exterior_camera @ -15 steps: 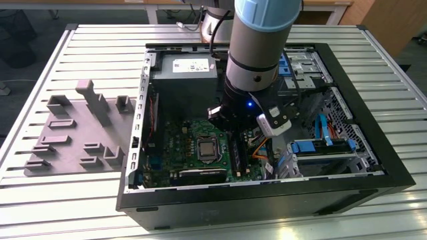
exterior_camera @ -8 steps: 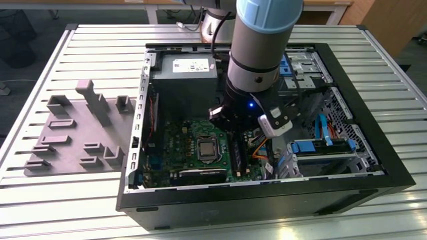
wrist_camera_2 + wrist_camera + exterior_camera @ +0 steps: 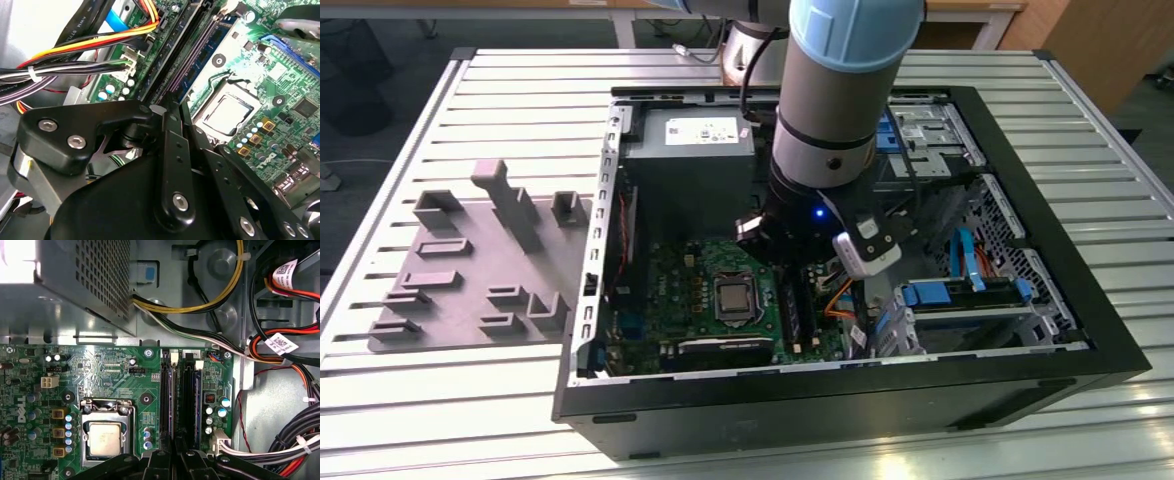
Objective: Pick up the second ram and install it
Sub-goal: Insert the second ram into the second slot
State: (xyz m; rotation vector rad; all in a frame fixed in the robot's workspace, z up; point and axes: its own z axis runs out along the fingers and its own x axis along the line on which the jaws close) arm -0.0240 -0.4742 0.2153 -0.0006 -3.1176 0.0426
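Black gripper [image 3: 172, 107] linkage sits closest to the lens in both wrist views, its fingers drawn close together and reaching down to the memory slots [image 3: 172, 395] on the green motherboard [image 3: 120, 375]; whether they actually clamp anything cannot be told. From the exterior view's left: a grey plastic fixture block [image 3: 480, 265] rests on the slatted metal table [image 3: 400, 400], then comes the open black computer case [image 3: 854, 400], with the grey power supply [image 3: 687, 150] at its far end and the motherboard below it. The arm [image 3: 834, 110] reaches down into the case near the middle, and blue drive brackets [image 3: 941, 293] lie toward the right. In the first wrist view, the processor socket [image 3: 105, 435] sits beside the slots. The second ram [image 3: 196, 390], a dark-blue stick, stands on edge in a slot just ahead of the fingertips. Bundled yellow, orange and black cables [image 3: 290, 335] run past the board's edge.
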